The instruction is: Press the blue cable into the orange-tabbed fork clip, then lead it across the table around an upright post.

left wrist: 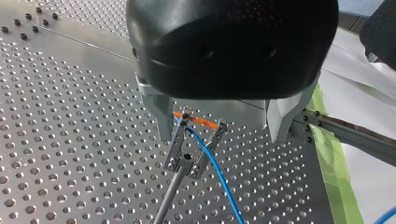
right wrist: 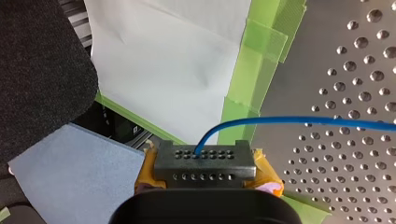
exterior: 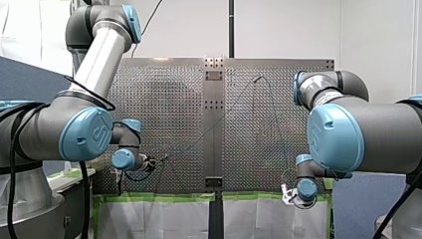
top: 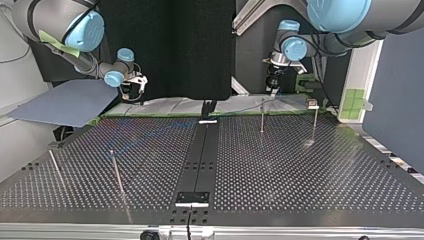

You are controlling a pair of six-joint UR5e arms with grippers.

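Left gripper (left wrist: 219, 134), black body, metal fingers spread wide, holding nothing, hovers over forked metal fork clip with orange tab (left wrist: 189, 149) on perforated steel table (left wrist: 70, 140). Thin blue cable (left wrist: 217, 170) sits between clip's two prongs and trails off across holes. Right gripper (right wrist: 205, 161), yellow pads, clamped on cable beside green tape (right wrist: 261, 70) at table edge. Thin upright metal posts (top: 262, 116) stand well apart on table; cable's course past them too faint to tell.
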